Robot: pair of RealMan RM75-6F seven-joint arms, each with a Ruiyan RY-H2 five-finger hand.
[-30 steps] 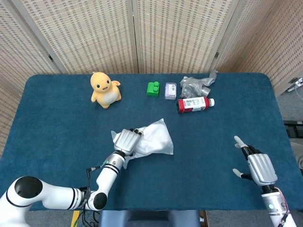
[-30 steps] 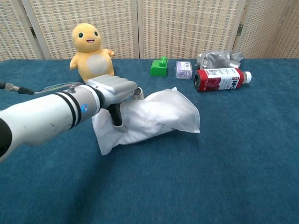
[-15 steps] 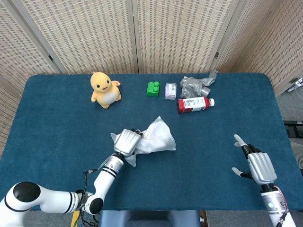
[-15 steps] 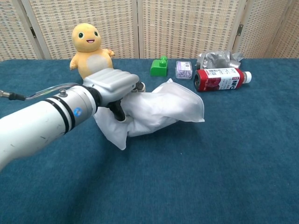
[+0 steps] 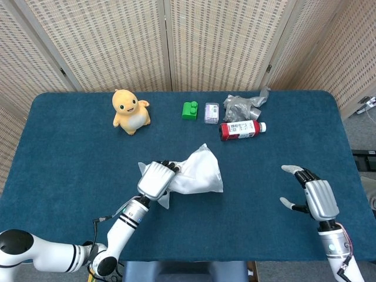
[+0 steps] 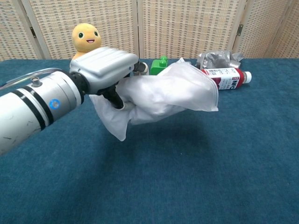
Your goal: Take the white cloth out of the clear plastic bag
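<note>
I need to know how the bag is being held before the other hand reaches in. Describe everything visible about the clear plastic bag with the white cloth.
The clear plastic bag holding the white cloth looks like a soft, puffy white bundle with a glossy, wrinkled skin. The left hand grips it at one end, fingers wrapped around the gathered part, and a loose flap hangs below the hand. The bag is lifted clear of the blue tablecloth, casting a shadow beneath. Nothing else touches it; no opening is visible.

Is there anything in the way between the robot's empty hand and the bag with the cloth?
Nothing visible. Only bare blue table lies between the right hand and the bag, which the left hand holds up. The red bottle sits farther back.
</note>
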